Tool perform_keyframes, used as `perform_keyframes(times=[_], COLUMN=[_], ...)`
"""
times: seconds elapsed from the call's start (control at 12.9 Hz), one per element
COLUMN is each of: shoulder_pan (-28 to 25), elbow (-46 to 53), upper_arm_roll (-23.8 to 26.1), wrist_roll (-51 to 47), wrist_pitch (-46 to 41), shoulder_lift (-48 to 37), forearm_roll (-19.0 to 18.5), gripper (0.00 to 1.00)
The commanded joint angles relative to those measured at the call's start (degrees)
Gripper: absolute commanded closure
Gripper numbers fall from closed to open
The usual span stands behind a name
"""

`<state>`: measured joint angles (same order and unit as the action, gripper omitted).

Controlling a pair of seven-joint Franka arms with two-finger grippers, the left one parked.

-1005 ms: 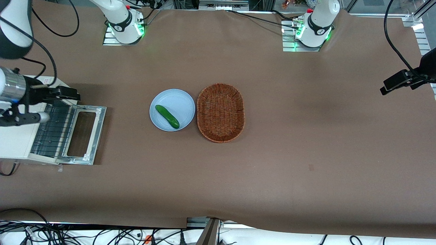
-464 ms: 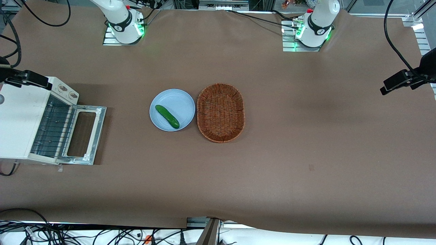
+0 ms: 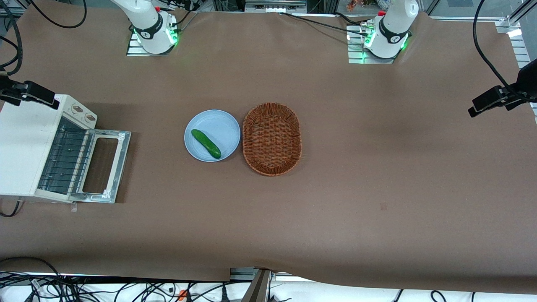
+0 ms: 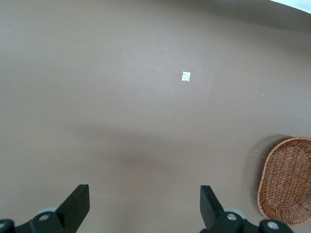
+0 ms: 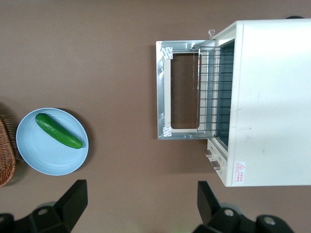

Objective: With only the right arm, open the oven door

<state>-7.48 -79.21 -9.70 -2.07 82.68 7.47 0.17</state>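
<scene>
We find the cream toaster oven's [image 3: 25,151] glass-windowed metal door [image 5: 177,90] lying fully down on the brown table [image 3: 335,209]; our black claw [image 5: 141,208] hovers high above, fingers apart. Nothing seems left.

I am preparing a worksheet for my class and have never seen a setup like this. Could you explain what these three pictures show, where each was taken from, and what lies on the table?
One picture looks down on a brown table with two white robot arms. The other two come from cameras on the arms' wrists. The right arm's gripper is open, holds nothing, and hangs high above the oven. The oven door already lies folded down flat, showing the wire rack. Toward the middle of the table, a blue plate carries a cucumber, and a wicker basket sits beside it.
</scene>
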Motion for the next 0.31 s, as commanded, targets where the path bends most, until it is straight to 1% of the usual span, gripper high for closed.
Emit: perform_keyframes(times=[0.0,0.23], shoulder_pan=[-0.6,-0.6], elbow=[0.3,0.2], upper_arm_roll=[0.4,0.3], wrist_roll=[0.1,0.1], wrist_pitch=[-0.1,-0.3], shoulder_lift=[-1.0,-1.1], forearm_roll=[-0.4,-0.3], gripper=[0.0,0.0])
